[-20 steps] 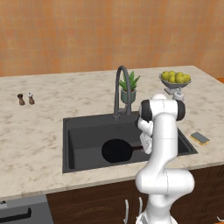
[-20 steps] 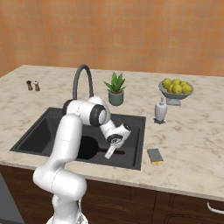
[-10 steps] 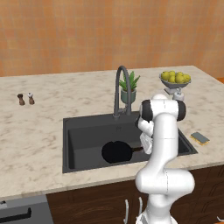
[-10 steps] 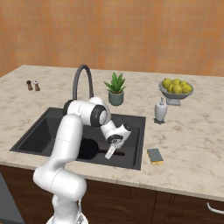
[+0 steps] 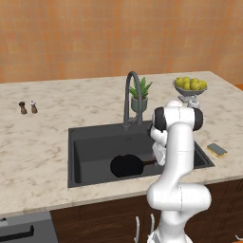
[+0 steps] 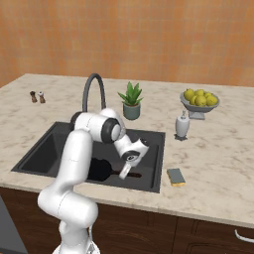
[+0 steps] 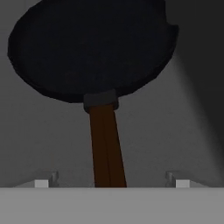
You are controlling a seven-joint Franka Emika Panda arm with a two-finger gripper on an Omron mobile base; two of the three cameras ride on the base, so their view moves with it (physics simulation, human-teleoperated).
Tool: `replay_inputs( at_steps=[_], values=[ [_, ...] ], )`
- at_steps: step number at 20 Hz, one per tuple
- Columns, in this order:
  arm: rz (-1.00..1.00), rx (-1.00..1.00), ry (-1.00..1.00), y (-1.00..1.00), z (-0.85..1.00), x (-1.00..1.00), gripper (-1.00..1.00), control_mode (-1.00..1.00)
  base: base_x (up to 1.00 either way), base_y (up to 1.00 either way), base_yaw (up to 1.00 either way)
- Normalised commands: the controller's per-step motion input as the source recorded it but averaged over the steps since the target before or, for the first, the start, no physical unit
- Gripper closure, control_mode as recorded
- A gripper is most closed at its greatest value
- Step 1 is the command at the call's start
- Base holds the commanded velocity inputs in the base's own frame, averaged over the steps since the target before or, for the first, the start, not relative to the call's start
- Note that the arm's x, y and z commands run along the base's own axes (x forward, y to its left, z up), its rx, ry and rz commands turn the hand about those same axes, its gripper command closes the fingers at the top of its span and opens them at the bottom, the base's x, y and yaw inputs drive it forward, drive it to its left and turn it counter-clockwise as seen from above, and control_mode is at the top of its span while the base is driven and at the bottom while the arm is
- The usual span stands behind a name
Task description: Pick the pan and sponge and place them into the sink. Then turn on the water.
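Low over the front right part of the sink (image 5: pixel 85 142) hangs the tool (image 6: pixel 124 172), its jaws spread wide to either side of the brown handle without touching it. The pan (image 5: pixel 127 165) lies flat on the basin floor near the front wall, handle pointing toward the right wall. On the tabletop just right of the sink's front right corner rests the sponge (image 5: pixel 217 150). No stream falls from the faucet (image 5: pixel 131 97).

pan (image 5: pixel 126 165) in sink (image 5: pixel 85 142), sponge (image 5: pixel 218 150) on counter (image 5: pixel 38 142)
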Motion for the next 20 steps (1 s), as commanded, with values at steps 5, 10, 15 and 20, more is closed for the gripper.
replay_inputs(
  at_steps=[5,10,15,20],
  values=[
    [0.0,0.0,0.0,-0.23,0.91,-0.16,-1.0,-1.0,0.0,0.0,0.0],
    [0.0,0.0,0.0,-0.45,0.99,-0.39,-1.0,-1.0,0.0,0.0,0.0],
    [0.0,0.0,-0.01,-0.42,1.0,-0.47,-1.0,-1.0,0.0,0.0,0.0],
    [0.06,-0.05,-0.06,-0.29,1.0,-0.53,-1.0,-1.0,0.0,0.0,0.0]
  ],
)
